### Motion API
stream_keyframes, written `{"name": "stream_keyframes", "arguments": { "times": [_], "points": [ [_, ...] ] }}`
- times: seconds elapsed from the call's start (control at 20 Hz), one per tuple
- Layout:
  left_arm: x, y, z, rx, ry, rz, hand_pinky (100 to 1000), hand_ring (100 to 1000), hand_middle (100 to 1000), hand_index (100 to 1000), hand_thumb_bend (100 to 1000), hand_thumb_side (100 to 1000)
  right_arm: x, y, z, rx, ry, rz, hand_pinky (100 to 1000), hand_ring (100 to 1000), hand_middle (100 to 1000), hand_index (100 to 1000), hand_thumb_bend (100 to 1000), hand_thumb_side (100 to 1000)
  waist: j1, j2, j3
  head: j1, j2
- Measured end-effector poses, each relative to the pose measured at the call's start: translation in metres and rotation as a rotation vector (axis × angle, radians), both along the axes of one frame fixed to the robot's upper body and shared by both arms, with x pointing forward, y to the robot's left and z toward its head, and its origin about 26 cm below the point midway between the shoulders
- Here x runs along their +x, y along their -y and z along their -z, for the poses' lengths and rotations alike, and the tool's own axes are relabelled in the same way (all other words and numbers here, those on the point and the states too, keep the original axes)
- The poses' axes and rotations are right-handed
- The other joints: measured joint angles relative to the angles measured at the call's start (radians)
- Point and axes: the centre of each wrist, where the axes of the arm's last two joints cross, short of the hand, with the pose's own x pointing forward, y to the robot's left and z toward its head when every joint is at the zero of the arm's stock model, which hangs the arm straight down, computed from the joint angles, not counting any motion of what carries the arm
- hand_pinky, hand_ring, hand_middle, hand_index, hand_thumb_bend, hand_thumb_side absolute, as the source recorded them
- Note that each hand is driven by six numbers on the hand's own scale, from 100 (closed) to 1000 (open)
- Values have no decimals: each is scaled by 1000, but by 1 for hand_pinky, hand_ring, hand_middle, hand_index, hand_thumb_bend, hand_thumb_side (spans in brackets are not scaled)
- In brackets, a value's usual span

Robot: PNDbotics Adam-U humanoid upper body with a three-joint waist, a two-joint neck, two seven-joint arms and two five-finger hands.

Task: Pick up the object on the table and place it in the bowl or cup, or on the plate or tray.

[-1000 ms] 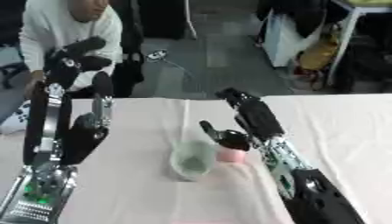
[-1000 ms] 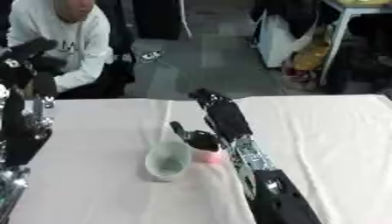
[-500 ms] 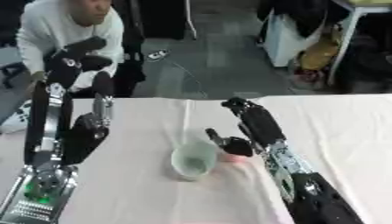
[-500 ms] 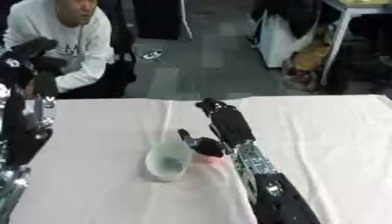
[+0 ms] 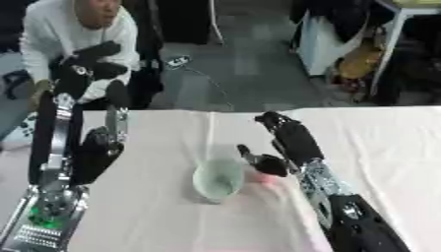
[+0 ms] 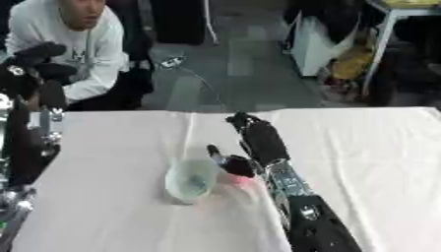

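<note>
Right hand (image 5: 277,147) is sitting just right of the pale green translucent cup (image 5: 217,178) on the white-clothed worktop (image 5: 155,206), fingers open above a small pink object (image 5: 263,177) that is touching the cup's right side; it is not lifted off the cloth. Judgement: grasp the object, raise it above the rim, shift left over the opening, release only when centred, avoid nudging the cup. Left hand (image 5: 90,59) is idling upright at the left edge, fingers curled, holding nothing.

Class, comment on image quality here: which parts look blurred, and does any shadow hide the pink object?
Left eye view: soft throughout, the pink object an undefined smear beside the cup. Right eye view: equally soft; the right hand covers it partly, with no strong shadow.
</note>
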Motion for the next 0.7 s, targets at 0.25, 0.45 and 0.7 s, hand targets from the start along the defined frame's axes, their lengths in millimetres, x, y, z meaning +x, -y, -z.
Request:
{"name": "stream_keyframes", "arguments": {
  "times": [0.25, 0.45, 0.7],
  "points": [
    [0, 0, 0, 0, 0, 0, 705, 647, 792, 896, 100, 767, 1, 1, 4, -16, -13, 11, 604, 747, 795, 873, 431, 775, 0, 0, 0, 2, 0],
    [0, 0, 0, 0, 0, 0, 705, 647, 792, 896, 100, 766, 1, 1, 7, -25, -26, 11, 600, 745, 796, 877, 442, 777, 0, 0, 0, 4, 0],
    [0, 0, 0, 0, 1, 0, 703, 647, 792, 896, 100, 766, 0, 2, 11, -38, -42, 7, 604, 745, 798, 878, 427, 785, 1, 0, 0, 4, 0]
  ]
}}
